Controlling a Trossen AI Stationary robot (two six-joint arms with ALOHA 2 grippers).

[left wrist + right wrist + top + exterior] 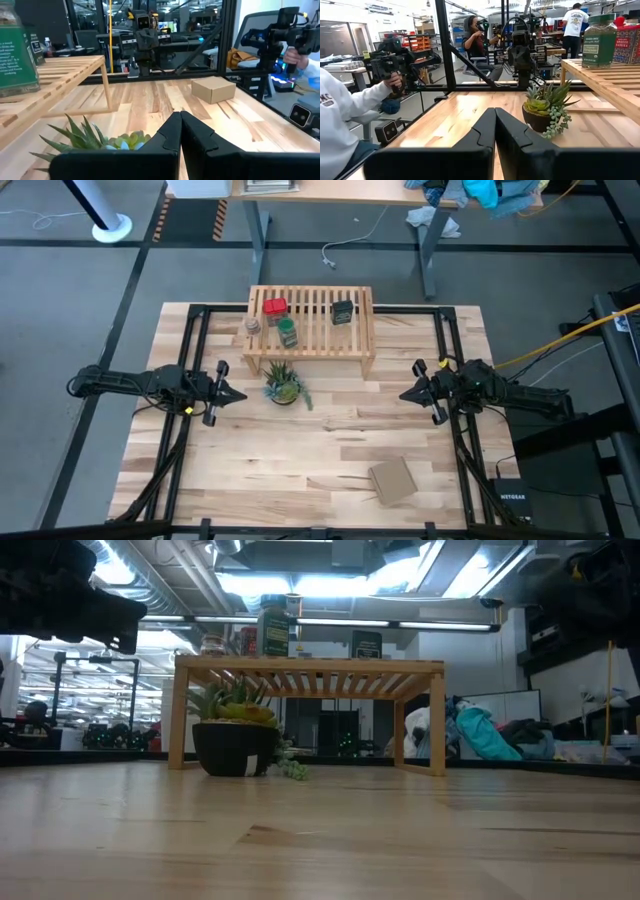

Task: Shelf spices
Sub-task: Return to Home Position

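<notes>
The light-wood slatted shelf (311, 325) stands on its side legs at the table's far middle. On its top stand the spices: a red tin (275, 308), a dark tin (343, 311), a green-capped jar (287, 332) and a tiny clear jar (253, 326). My left gripper (243, 394) hovers shut at the table's left, pointing level toward the right. My right gripper (403, 394) hovers shut at the right, pointing level toward the left. Both hold nothing and stand nearer than the shelf.
A small potted green plant (284, 387) stands on the table just in front of the shelf, between the two grippers. A small brown cardboard box (392, 480) lies near the front right. People with hand-held devices (395, 62) show beyond the table.
</notes>
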